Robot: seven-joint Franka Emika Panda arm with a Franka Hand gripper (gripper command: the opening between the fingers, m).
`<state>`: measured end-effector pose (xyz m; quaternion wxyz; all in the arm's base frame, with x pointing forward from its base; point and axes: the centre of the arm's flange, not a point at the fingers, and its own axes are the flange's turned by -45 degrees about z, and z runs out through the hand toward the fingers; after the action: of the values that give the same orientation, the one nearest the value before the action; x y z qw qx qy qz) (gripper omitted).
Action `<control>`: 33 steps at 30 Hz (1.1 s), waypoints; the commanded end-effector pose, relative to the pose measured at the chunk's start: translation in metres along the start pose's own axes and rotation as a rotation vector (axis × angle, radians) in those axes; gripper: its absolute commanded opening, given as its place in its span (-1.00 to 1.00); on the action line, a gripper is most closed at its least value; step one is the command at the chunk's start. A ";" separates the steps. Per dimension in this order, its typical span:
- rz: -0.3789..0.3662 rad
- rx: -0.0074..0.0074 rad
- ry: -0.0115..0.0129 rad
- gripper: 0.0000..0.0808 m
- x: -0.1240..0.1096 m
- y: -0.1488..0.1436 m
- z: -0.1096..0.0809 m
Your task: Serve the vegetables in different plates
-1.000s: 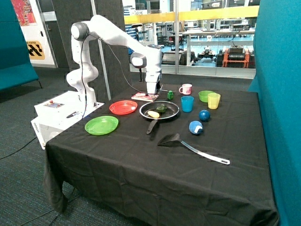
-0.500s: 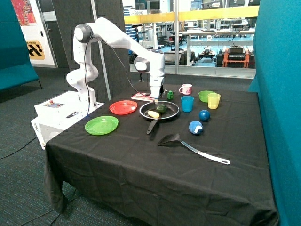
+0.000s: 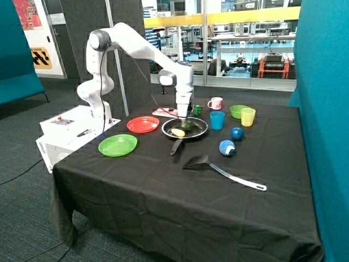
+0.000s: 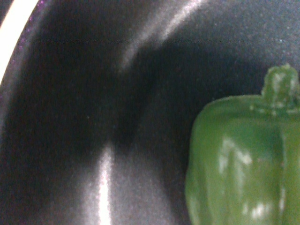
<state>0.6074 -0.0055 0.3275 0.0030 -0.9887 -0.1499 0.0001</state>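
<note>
The green pepper (image 4: 243, 154) is a glossy plastic toy, lumpy, with a short stem on top. It lies inside the black frying pan (image 3: 200, 134), which has a smooth dark floor with soft reflections. Beside the pepper in the same pan lies the pale yellow oval piece (image 3: 178, 132), smooth and matte. The tool (image 3: 182, 121) is low over the pan, right at the pepper; I cannot tell if it is apart or together. The red plate (image 3: 143, 124) and the green plate (image 3: 118, 145), both round and flat, sit on the black cloth surface (image 3: 163, 185) near the pan.
</note>
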 end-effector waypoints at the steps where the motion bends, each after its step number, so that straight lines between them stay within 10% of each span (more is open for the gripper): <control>1: -0.002 -0.0060 -0.0008 0.81 0.002 -0.002 0.010; 33: 0.011 -0.0060 -0.0008 0.74 0.016 0.000 0.032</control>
<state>0.6205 0.0004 0.3015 0.0000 -0.9894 -0.1452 0.0005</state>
